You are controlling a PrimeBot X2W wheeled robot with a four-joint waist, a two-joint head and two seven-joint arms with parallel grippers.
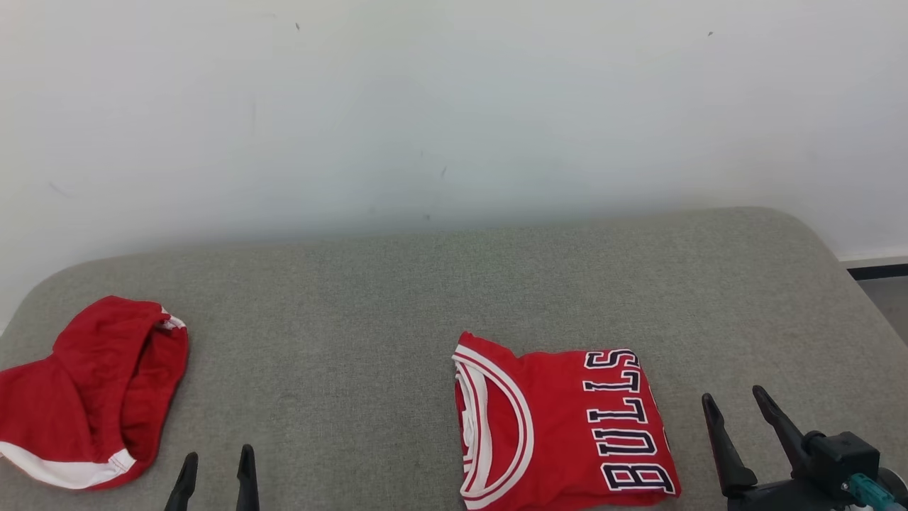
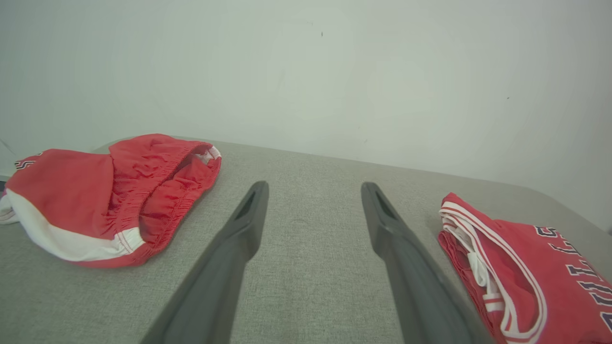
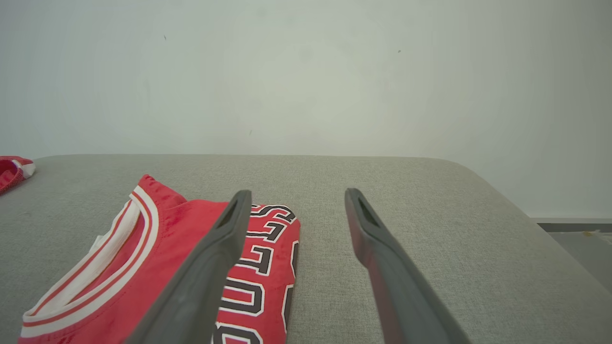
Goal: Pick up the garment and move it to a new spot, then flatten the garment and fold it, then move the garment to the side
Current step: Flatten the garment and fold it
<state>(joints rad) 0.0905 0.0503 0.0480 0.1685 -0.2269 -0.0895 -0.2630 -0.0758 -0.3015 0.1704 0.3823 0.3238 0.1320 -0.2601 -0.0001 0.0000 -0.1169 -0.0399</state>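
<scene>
**Head view.** I see the folded red jersey (image 1: 567,426) lying flat on the grey fabric worktop (image 1: 390,319) at 5 o'clock. Its white-trimmed collar faces 9 o'clock and the "BULLS" lettering runs along its 3 o'clock edge. The red shorts (image 1: 92,383) lie crumpled at 8 o'clock, well apart from the jersey, with the waistband gaping. My left hand (image 1: 218,454) sits at 7 o'clock, near the shorts, fingers spread wide and holding nothing. My right hand (image 1: 732,394) sits at 4 o'clock, just beside the jersey's lettered edge, also wide and empty. A pale wall (image 1: 425,106) stands behind the worktop.

**Left wrist view.** The left hand (image 2: 314,186) points between the shorts (image 2: 95,196) and the jersey (image 2: 540,267).

**Right wrist view.** The right hand (image 3: 297,192) has the jersey (image 3: 158,248) at 8 o'clock and a corner of the shorts (image 3: 12,169) at 9 o'clock.
</scene>
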